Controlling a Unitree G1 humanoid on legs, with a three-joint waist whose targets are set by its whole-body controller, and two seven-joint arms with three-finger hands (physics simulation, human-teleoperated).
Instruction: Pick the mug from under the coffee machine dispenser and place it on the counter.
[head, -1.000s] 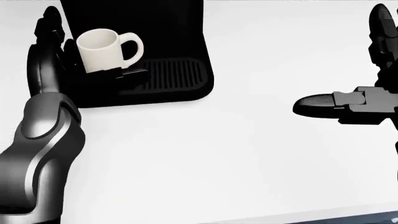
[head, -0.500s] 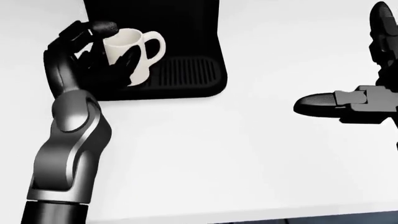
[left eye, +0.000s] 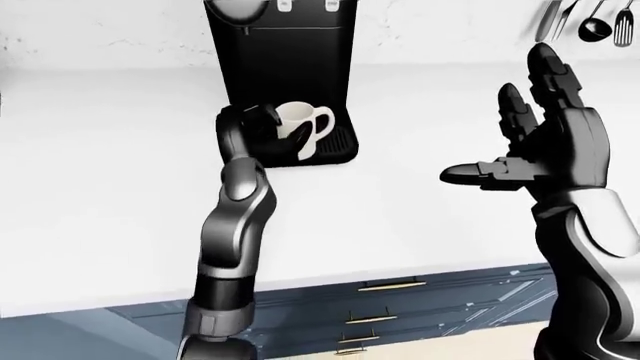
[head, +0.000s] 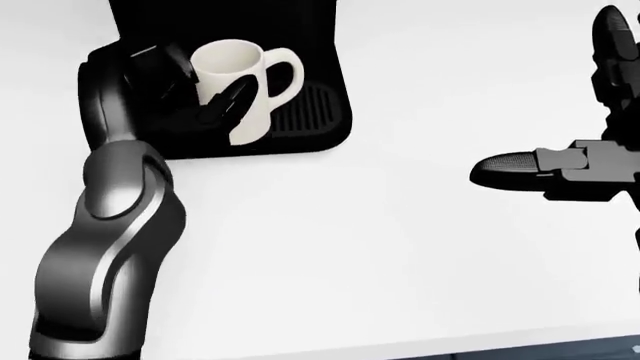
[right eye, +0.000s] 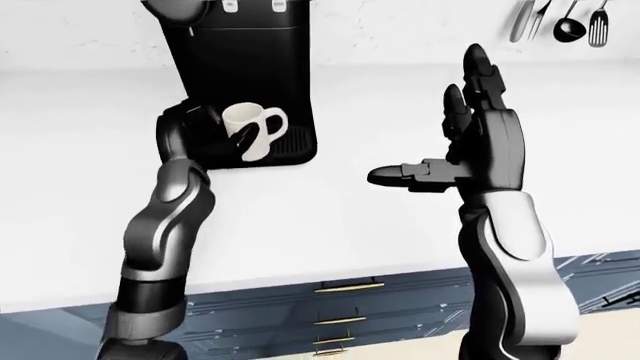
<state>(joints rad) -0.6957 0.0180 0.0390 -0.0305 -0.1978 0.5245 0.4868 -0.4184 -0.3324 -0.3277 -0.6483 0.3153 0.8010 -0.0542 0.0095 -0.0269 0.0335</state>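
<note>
A white mug (head: 235, 79) leans tilted over the black drip tray (head: 315, 112) of the black coffee machine (left eye: 280, 52), its handle pointing to the right of the head view. My left hand (head: 200, 86) is shut on the mug, with the dark thumb (head: 228, 101) across its body and the fingers at its left. I cannot tell whether the mug's base still touches the tray. My right hand (right eye: 440, 127) is held up open at the right, far from the mug, thumb pointing left, nothing in it.
The white counter (head: 350, 247) spreads below and to the right of the machine, and its edge runs along the bottom of the head view. Blue-grey drawers (left eye: 400, 300) sit under it. Utensils (left eye: 590, 22) hang on the wall at the top right.
My left hand has closed round the mug, and the mug has tilted and shifted right in it. The picture has shifted slightly with the camera. The right hand has stayed in place.
</note>
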